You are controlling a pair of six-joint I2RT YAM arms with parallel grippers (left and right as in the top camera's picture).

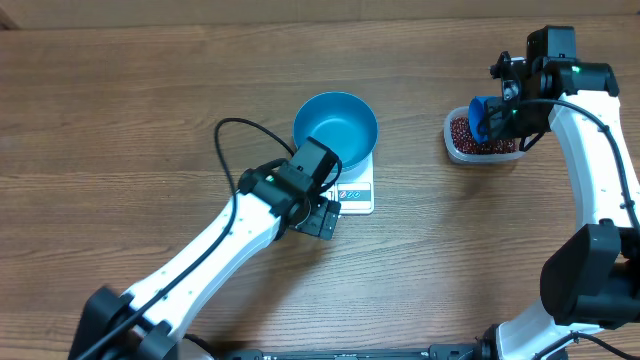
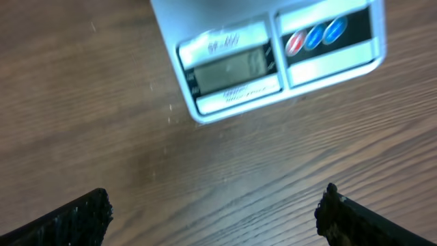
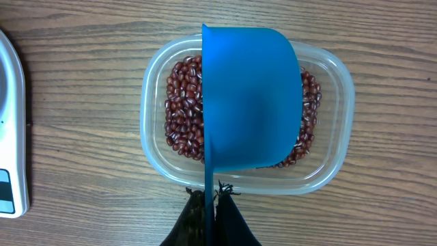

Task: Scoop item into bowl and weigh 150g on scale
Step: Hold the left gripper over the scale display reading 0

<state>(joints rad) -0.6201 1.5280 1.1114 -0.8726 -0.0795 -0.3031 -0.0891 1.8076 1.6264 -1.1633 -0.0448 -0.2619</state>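
Beans, dark red-brown, lie in a loose layer inside the clear plastic tub at the right side of the table. None show in any other place.

Over the tub you hold the blue scoop. Its cup covers the middle of the beans, so only those along the left and right edges show. You can't tell from here whether the cup touches them.

Your right gripper is clamped tight on the scoop's thin handle, which is seen edge-on at the near rim of the tub.

The blue bowl sits upright on the white scale, well left of the tub, with its blue floor in plain view. It covers most of the platform; only the display strip sticks out on the near side.

Your left gripper hangs just in front of that strip, jaws spread wide and holding nothing. The fingertips are apart over bare wood.

From the left wrist view you see the grey display and the coloured buttons beside it. The digits are too blurred to read.
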